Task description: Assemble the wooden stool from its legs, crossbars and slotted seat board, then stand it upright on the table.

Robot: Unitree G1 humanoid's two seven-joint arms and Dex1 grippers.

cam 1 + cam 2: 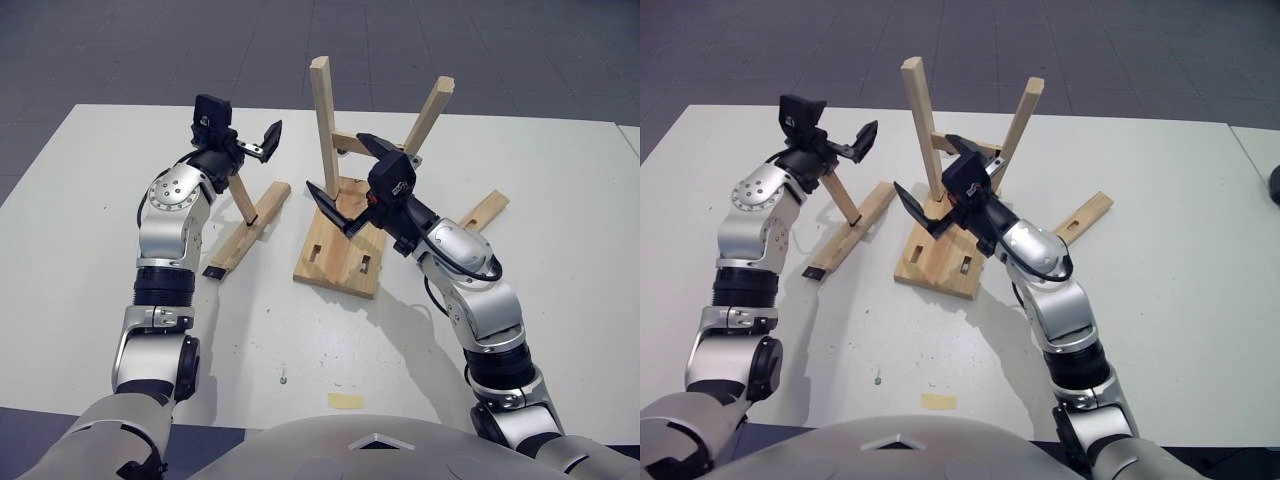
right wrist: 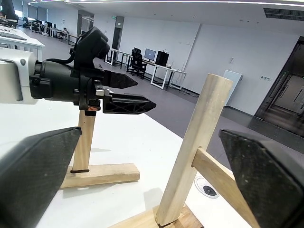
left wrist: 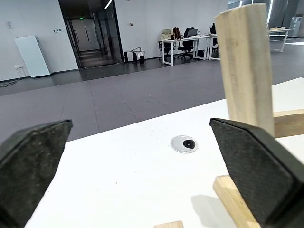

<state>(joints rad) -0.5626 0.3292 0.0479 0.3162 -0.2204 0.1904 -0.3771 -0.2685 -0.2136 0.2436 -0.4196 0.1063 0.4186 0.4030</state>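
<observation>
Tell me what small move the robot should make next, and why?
Probably lower the left gripper and close it on the upright stick of the loose leg piece: it hangs open at that stick's top, holding nothing, and the seat board has slots unfilled.

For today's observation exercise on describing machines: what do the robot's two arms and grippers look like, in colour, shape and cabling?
The left arm and right arm have rounded silver-grey shells with black bands at the joints. A black cable loops beside the right forearm. The left gripper and right gripper are black, each with two pointed, wedge-shaped fingers.
</observation>
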